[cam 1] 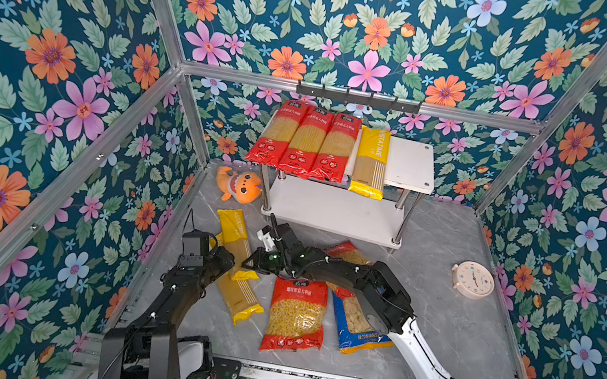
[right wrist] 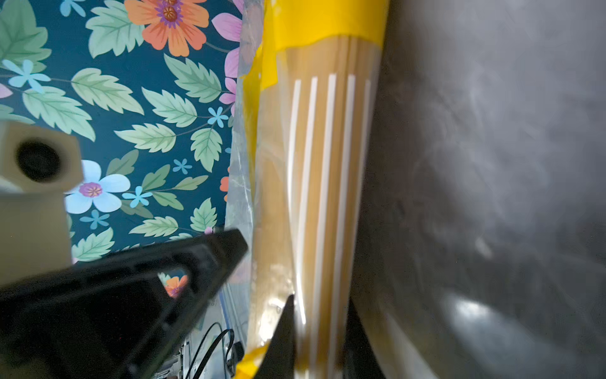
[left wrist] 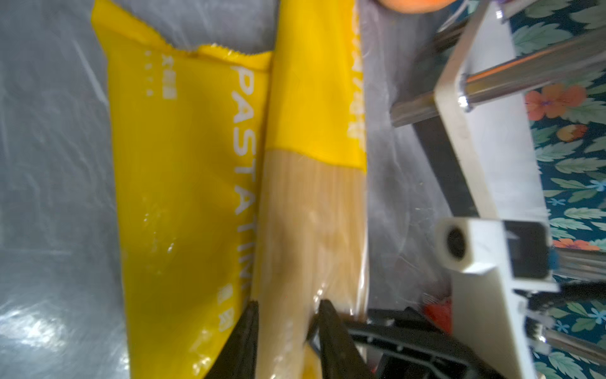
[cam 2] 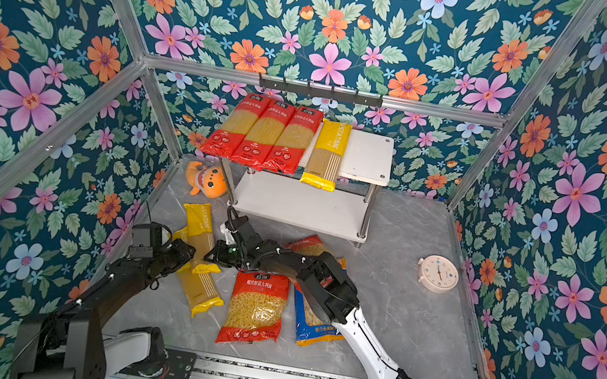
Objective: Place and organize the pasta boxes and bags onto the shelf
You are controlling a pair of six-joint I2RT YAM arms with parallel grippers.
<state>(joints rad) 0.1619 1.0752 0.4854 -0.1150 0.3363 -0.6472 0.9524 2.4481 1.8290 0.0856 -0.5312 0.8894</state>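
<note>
Lying across a second yellow pack (cam 1: 238,297) on the grey table (cam 1: 437,332), the upper yellow PASTATIME pack (cam 1: 234,225) is taken by both grippers near its lower end. In the left wrist view the left gripper (left wrist: 288,303) is seen with its jaws pressed against both sides of the clear, spaghetti-filled stretch. In the right wrist view the right gripper (right wrist: 321,311) is seen clamped on a striped stretch, judged to be of the same pack. The shelf (cam 1: 412,163) stands well apart, with three red packs (cam 1: 308,141) and one yellow pack (cam 1: 371,160) laid on its top board. If the arms are moved unevenly, the brittle strands could be bent or snapped. The slick film could be lost from a grip, and the pack beneath could be dragged along.
</note>
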